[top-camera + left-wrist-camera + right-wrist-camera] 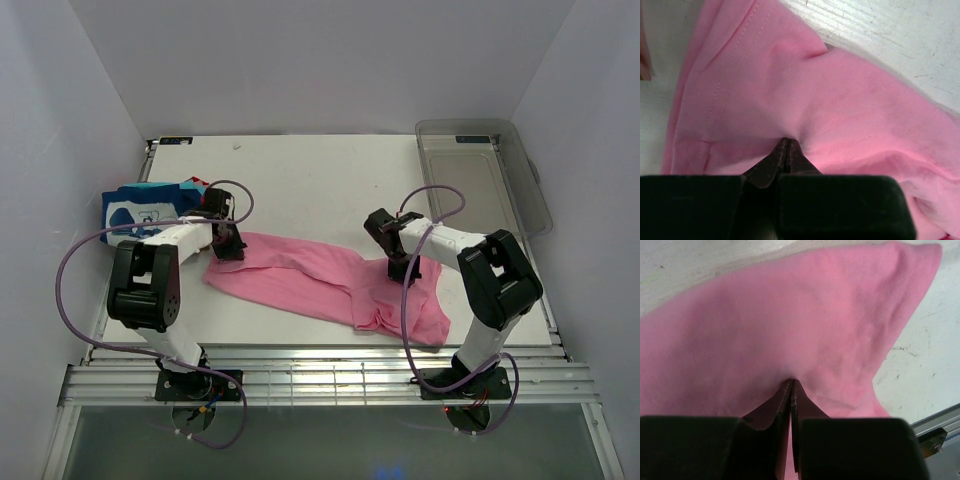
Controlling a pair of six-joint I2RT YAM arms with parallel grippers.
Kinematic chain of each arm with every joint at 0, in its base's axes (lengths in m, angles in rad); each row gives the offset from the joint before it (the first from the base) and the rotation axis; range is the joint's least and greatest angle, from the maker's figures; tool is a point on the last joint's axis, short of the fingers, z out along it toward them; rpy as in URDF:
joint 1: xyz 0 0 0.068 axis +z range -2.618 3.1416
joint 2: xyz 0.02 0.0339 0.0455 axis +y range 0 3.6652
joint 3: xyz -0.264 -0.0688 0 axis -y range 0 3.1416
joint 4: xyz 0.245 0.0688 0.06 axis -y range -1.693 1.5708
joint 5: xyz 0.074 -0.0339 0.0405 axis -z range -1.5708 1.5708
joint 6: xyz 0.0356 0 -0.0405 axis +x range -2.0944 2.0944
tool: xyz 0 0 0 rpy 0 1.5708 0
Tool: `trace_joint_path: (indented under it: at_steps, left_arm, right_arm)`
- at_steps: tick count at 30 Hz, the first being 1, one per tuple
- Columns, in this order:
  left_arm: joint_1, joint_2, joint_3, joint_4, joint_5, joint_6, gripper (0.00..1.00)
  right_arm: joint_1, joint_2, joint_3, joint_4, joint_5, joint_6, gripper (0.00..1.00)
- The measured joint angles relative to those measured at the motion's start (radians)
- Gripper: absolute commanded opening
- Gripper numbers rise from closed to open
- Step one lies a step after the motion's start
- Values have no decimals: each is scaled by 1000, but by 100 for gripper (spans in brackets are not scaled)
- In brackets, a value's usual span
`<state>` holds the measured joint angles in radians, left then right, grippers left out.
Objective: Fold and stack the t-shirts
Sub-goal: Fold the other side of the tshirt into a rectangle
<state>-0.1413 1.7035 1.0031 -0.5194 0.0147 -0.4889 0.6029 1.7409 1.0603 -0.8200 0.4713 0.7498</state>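
Note:
A pink t-shirt (320,280) lies stretched as a long band across the table's front half. My left gripper (228,246) is shut on the shirt's far-left corner; the left wrist view shows its jaws pressed together with pink cloth (840,95) pinched at the tips (787,141). My right gripper (402,268) is shut on the shirt's right part; pink fabric (790,325) puckers at its closed tips (792,382) in the right wrist view. A stack of folded t-shirts (150,207), blue with white print on top, sits at the far left, just behind the left gripper.
A clear plastic bin (480,175) stands at the back right corner. Purple cables (75,260) loop from both arms. White walls enclose the table (300,170) on three sides, and a metal rail (320,380) runs along the near edge.

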Motion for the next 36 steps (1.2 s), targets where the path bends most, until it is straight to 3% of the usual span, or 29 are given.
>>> trace_joint_path:
  at_steps: [9,21,36]
  left_arm:
    - [-6,-40,-62,65,-49,-26,0]
    - [-12,-55,-67,43,-111,-35,0]
    - [66,-16,-3,-53,-181,-1,0]
  right_arm:
    - [-43,57,56,-31,-41,-83,8]
    - [-229,138,176,-35,-98,-216,8]
    - [-248,348,484,-97,-77,-375,8]
